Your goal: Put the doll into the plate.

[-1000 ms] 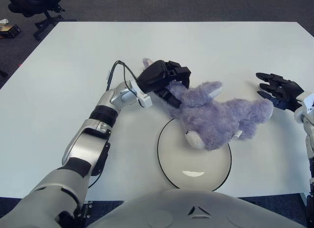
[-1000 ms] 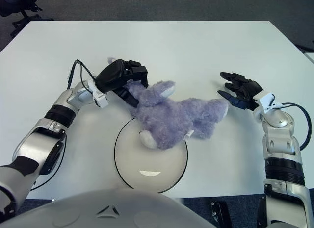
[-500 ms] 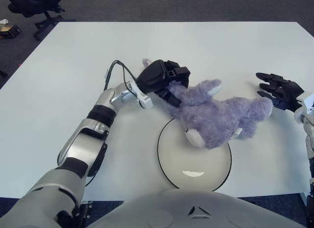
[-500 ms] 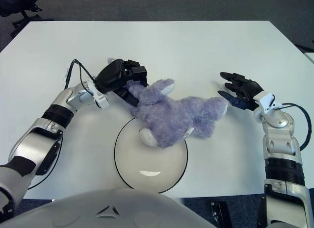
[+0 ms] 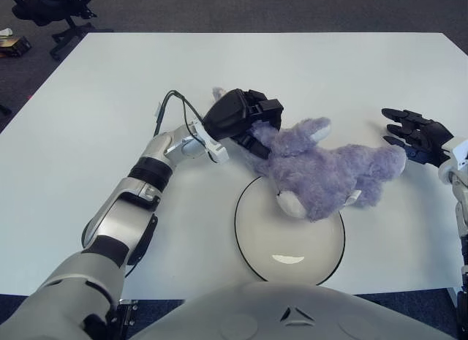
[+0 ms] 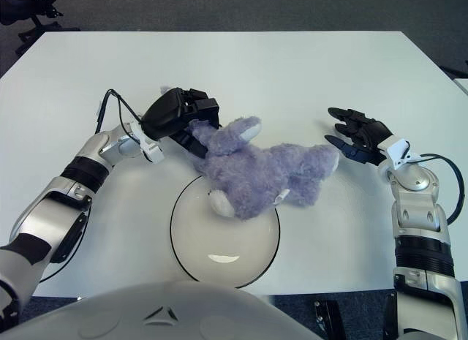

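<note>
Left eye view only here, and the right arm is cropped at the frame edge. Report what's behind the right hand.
Observer: The right hand leads back to a white wrist. Behind it the forearm shows over the near right corner of the table.
Operator: Check for cables there.
Observer: No cable shows at that wrist; the frame edge cuts off the forearm's right side.
</note>
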Motion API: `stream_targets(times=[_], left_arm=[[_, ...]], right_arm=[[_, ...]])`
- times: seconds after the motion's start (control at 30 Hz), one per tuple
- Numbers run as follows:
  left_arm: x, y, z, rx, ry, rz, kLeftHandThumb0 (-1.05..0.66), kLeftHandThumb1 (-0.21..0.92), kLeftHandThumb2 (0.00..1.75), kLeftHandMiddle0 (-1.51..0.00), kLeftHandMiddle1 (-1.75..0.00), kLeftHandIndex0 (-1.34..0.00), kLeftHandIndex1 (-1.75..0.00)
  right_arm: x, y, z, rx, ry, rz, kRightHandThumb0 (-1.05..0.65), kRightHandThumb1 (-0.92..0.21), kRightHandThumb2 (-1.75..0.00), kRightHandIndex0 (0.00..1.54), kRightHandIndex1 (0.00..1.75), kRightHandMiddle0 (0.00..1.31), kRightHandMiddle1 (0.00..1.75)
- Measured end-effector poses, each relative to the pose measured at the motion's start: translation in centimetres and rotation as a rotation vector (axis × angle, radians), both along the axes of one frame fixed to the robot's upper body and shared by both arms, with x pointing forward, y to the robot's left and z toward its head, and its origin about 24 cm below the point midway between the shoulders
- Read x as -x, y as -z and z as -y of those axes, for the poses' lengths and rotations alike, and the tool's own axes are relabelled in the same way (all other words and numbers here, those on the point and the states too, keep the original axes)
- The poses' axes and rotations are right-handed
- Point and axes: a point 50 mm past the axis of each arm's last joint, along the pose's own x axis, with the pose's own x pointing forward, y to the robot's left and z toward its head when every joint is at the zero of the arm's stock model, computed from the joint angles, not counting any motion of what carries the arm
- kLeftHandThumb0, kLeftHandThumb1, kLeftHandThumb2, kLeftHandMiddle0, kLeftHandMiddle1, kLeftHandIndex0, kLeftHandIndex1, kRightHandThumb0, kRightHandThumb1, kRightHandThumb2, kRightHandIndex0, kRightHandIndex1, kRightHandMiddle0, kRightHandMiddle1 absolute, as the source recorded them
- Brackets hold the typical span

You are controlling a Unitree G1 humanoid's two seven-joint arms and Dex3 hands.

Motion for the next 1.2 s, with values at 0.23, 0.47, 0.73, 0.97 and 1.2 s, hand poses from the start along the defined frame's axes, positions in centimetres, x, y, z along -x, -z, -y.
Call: stream_targets(times=[0.23, 0.47, 0.73, 0.97, 1.2], left_arm=[[0.3, -0.1, -0.3, 0.06, 0.017, 0.005, -0.22, 0.92, 0.24, -1.07, -1.75, -0.81, -1.75], [0.8, -0.6, -0.9, 0.223, 0.058, 0.053, -0.2, 0.92, 0.23, -1.07, -1.75, -0.81, -1.75], [1.0, -0.7, -1.2, 0.306, 0.067, 0.095, -0.19, 0.92, 0.23, -1.06, -1.75, -0.81, -1.75], [1.6, -0.8, -1.3, 0.383, 0.095, 0.116, -0.18, 0.92, 0.23, -1.04, -1.75, -0.8, -1.75], [2.6, -0.8, -1.3, 0.435, 0.147, 0.127, -0.18, 0.92, 0.24, -1.01, -1.75, -0.79, -1.75]], right_arm=[[0.0, 0.0, 0.1, 0.0, 0.005, 0.001, -0.7, -0.92, -0.33, 0.43, 0.0, 0.43, 0.01], [0.0, 0.1, 0.2, 0.0, 0.007, 0.004, -0.7, -0.92, -0.33, 0.43, 0.0, 0.43, 0.01], [-0.1, 0.2, 0.2, -0.001, 0.008, 0.009, -0.7, -0.92, -0.33, 0.43, 0.0, 0.43, 0.01], [-0.1, 0.2, 0.3, -0.001, 0.008, 0.011, -0.7, -0.92, -0.33, 0.43, 0.0, 0.43, 0.0], [-0.1, 0.2, 0.3, -0.001, 0.009, 0.011, -0.7, -0.92, -0.33, 0.43, 0.0, 0.43, 0.0]])
